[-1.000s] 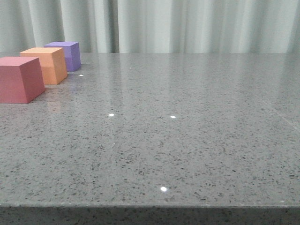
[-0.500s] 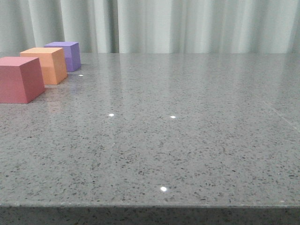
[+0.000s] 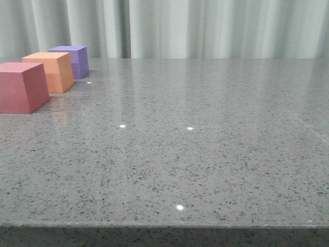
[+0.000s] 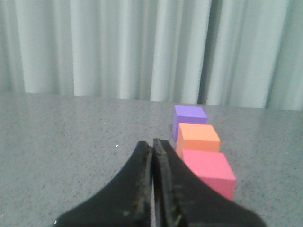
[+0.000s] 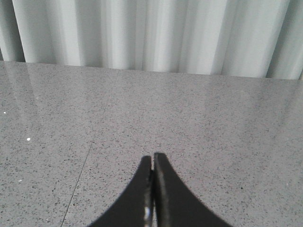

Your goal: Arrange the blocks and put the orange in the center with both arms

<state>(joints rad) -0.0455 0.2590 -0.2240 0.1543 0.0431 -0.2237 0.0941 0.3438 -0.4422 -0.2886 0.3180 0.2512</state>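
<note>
A grey speckled stone bench point(image 3: 205, 154) fills the front view, its polished top glossy enough to carry small bright light spots near the front edge and toward the middle. A faint seam line runs across the top near the right edge. Beyond the far edge hangs a pale, grey-white pleated curtain point(image 3: 205, 25), spanning the full width in vertical folds.

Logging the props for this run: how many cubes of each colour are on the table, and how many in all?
Red/pink cube: 1
Orange cube: 1
Purple cube: 1
Total: 3 cubes, standing in a row on the grey speckled table.
</note>
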